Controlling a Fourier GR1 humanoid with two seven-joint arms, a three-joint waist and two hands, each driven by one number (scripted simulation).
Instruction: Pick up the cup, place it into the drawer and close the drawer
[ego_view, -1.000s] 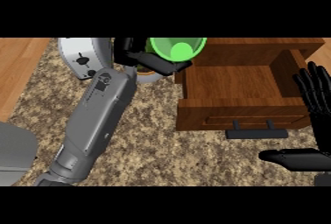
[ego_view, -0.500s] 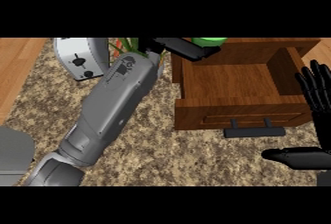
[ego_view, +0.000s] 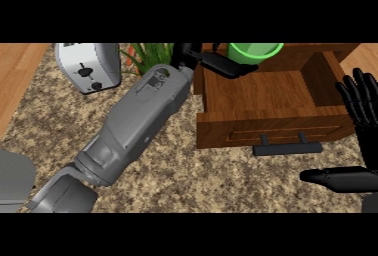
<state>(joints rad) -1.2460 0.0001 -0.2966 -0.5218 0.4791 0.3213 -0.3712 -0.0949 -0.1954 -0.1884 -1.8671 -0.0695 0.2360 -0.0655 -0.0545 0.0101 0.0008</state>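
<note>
The green cup (ego_view: 255, 51) hangs at the view's top edge, above the back of the open wooden drawer (ego_view: 266, 92). My left hand (ego_view: 210, 59) is opening to let go of the cup, fingers clear of its left side; the forearm stretches up from the lower left. The cup's upper part is cut off by the view's edge. My right hand (ego_view: 362, 102) rests open at the right edge beside the drawer, fingers up, thumb low near the drawer's black handle (ego_view: 286, 148).
A white toaster (ego_view: 88, 65) stands at the upper left on the speckled counter (ego_view: 192, 185). A green plant (ego_view: 148, 55) sits behind my left arm. Wooden flooring shows along the left edge.
My left hand has carried the cup up and to the right, from over the counter's plant area to above the drawer's rear. The right hand has stayed put.
</note>
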